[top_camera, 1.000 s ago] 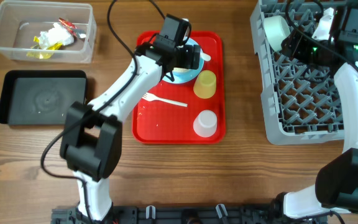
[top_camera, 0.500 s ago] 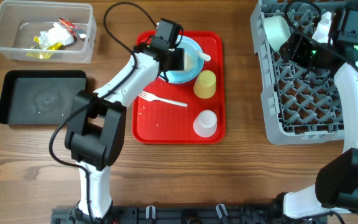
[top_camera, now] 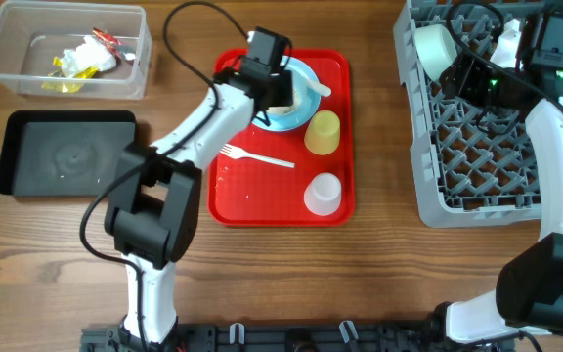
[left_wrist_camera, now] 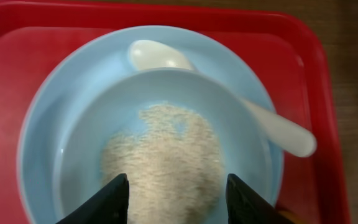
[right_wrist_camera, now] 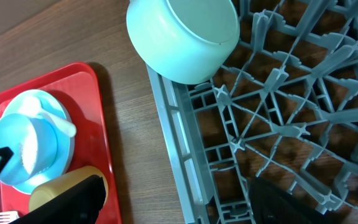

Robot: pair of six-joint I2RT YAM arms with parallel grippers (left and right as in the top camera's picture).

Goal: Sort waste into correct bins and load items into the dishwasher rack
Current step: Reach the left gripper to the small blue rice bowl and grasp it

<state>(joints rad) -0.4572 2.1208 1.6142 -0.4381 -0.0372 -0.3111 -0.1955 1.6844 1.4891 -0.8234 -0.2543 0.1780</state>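
A light-blue bowl holding white rice grains sits on a light-blue plate on the red tray, with a white spoon on its rim. My left gripper is partly open just above the bowl. A yellow cup, a pale white cup and a white fork lie on the tray. My right gripper is open over the left edge of the grey dishwasher rack, near a second light-blue bowl lying in it.
A clear tub at the far left holds the wrappers and napkin. A black tray lies below it. The red tray also shows in the right wrist view. Cables run over the rack's top.
My left gripper moved down over the bowl and partly closed. The right arm has not moved.
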